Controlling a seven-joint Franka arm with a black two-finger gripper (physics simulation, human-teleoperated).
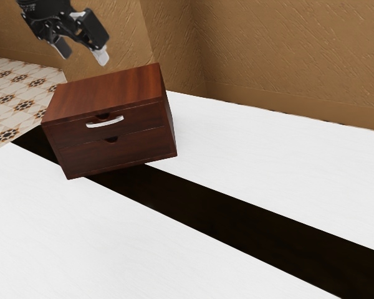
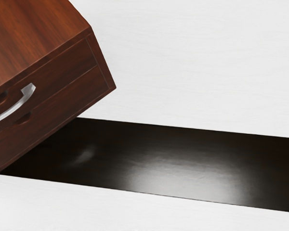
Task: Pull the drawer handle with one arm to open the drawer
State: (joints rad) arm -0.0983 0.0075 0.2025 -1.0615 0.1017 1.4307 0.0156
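Note:
A dark red wooden cabinet (image 1: 109,118) with two drawers stands on the table. The upper drawer (image 1: 106,124) carries a curved silver handle (image 1: 104,122) and sits flush with the front; the lower drawer (image 1: 115,152) has only a small notch. My black gripper (image 1: 82,51) hangs in the air above and in front of the cabinet, toward the exterior view's left, open with nothing between its fingers. In the wrist view the cabinet (image 2: 33,57) and its silver handle (image 2: 14,106) lie off to one side below my hand.
The table is white (image 1: 268,156) with a wide black strip (image 1: 237,218) running diagonally under the cabinet. Brown textured walls (image 1: 268,43) stand behind, and a patterned tile floor (image 1: 12,93) shows at the exterior view's left.

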